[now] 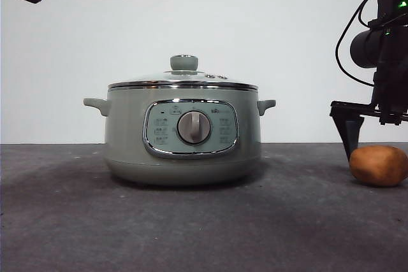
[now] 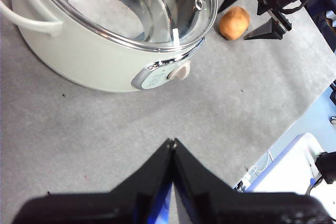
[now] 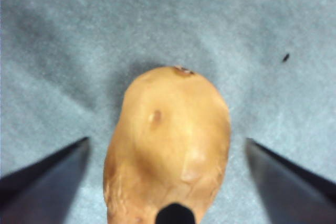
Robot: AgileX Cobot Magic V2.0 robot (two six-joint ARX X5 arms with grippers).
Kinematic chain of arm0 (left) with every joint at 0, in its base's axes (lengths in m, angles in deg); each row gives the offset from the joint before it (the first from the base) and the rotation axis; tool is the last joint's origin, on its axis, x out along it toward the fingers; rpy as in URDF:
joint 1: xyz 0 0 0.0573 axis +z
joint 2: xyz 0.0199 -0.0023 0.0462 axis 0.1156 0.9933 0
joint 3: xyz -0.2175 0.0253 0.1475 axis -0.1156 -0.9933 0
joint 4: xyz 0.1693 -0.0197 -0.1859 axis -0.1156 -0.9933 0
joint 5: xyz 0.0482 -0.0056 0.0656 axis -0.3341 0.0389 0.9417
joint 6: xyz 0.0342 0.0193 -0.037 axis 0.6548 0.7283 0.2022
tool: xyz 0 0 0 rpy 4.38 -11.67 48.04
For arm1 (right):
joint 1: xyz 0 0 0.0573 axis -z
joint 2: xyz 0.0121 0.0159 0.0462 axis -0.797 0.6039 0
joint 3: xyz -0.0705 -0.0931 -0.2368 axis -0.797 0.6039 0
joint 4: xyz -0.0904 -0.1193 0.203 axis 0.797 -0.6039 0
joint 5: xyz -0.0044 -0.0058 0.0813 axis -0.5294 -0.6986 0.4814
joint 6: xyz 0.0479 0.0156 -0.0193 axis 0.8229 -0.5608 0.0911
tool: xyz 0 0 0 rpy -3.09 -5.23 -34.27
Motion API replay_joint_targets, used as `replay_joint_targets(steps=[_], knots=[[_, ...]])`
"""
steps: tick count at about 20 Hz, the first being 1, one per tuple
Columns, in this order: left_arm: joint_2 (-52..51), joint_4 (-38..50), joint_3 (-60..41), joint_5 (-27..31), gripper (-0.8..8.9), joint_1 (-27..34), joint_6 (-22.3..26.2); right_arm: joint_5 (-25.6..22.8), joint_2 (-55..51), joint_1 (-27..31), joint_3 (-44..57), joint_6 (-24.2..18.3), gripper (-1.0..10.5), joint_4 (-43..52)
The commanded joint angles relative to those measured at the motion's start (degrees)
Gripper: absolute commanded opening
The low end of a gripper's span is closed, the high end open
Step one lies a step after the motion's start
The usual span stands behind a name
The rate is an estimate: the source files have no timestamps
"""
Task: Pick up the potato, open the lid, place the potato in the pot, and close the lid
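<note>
Between the spread jaws of the right pincer (image 3: 168,182) lies the potato (image 3: 169,145), resting on the grey tabletop (image 1: 64,221) with a clear gap on either side, so nothing is gripped yet. The jaws seem opened wide so as to straddle the potato's girth before closing, which I judge to be the step in hand.

Well off to the side of that pincer stands the sage-green electric pot (image 1: 127,132), its glass lid (image 1: 183,83) seated on it with the green knob (image 1: 183,63) upright, so the opening is not begun.

The left pincer (image 2: 172,142) hangs above bare tabletop short of the pot's dial, jaws pressed together on nothing, apparently waiting its turn for the lid.

The front view shows one jaw tip reaching down just beside the potato. The left wrist view alone looks through the glass into the shiny steel interior, where I see no contents. The right wrist view alone gives the potato's skin: glossy, with a dark nub at its far end.
</note>
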Motion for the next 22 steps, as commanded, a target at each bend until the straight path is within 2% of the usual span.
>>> replay_joint_targets(steps=[1, 5, 7, 9, 11, 15, 16, 17, 19, 20, 22], knots=[[0.02, 0.09, 0.31, -0.20, -0.05, -0.20, 0.70, -0.26, 0.74, 0.02, 0.04, -1.18, -0.1, -0.15], [0.02, 0.09, 0.31, -0.07, -0.05, -0.20, 0.70, -0.24, 0.68, 0.70, 0.04, -2.62, -0.1, 0.24], [0.02, 0.07, 0.50, 0.24, -0.06, -0.20, 0.70, 1.62, -0.42, 0.74, 0.00, -6.16, -0.1, 0.74], [0.61, -0.39, 2.32, 0.31, -0.05, -0.20, 0.85, 1.95, -3.13, 0.74, -0.50, -12.50, -0.1, 0.72], [2.75, -1.90, 6.51, 1.18, -0.05, -0.20, 1.42, 3.04, -7.17, 0.50, -1.60, -21.11, -0.1, 0.24], [11.41, -9.55, 19.76, 8.66, 0.02, -2.21, 3.82, 7.58, -19.37, -0.90, -1.97, -40.57, -0.1, -5.03], [14.36, -11.56, 23.45, 10.32, 0.27, -2.99, 3.96, 7.54, -22.64, -1.46, -1.97, -43.98, -0.1, -7.45], [17.49, -13.62, 27.17, 11.54, 1.31, -3.91, 4.35, 7.50, -25.70, -2.25, -1.97, -46.97, -0.1, -9.46], [24.11, -17.53, 34.91, 14.56, 4.98, -6.21, 4.33, 7.28, -31.39, -3.82, -1.97, -49.16, -0.1, -12.04], [27.58, -19.23, 39.04, 16.31, 6.08, -7.52, 4.33, 7.30, -33.77, -4.68, -1.97, -49.57, -0.1, -12.48], [34.12, -21.42, 46.97, 19.87, 6.29, -10.19, 4.33, 7.30, -37.75, -6.69, -1.97, -49.92, -0.1, -13.27]])
